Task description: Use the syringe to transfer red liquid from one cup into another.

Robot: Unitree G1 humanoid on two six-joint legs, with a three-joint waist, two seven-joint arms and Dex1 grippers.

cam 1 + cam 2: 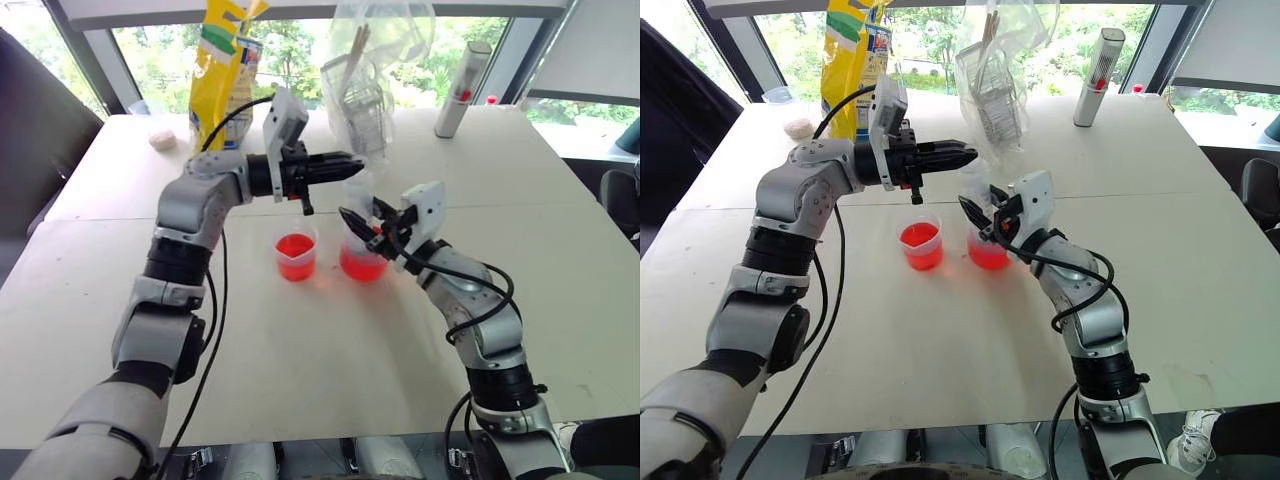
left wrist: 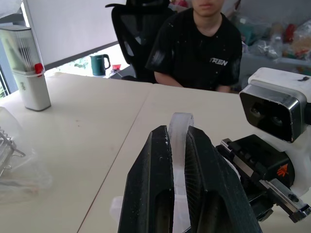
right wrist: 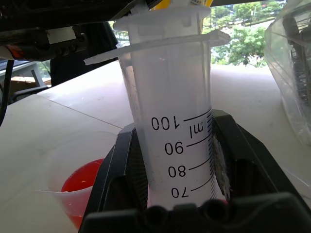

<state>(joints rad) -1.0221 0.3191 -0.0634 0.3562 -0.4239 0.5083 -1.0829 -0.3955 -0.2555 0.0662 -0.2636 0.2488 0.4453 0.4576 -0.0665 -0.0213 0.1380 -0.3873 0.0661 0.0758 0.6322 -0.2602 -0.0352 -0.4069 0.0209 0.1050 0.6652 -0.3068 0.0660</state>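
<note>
Syringe stands upright in the wider measuring cup of red liquid, barrel pinched between the right gripper jaws. Left gripper reaches in level from the left, jaws pressed on the white plunger top. Light, rigid, likely slick plastic; hold the barrel mid-body and pull the plunger straight. Smaller cup sits just beside on the counter, also holding red.
</note>
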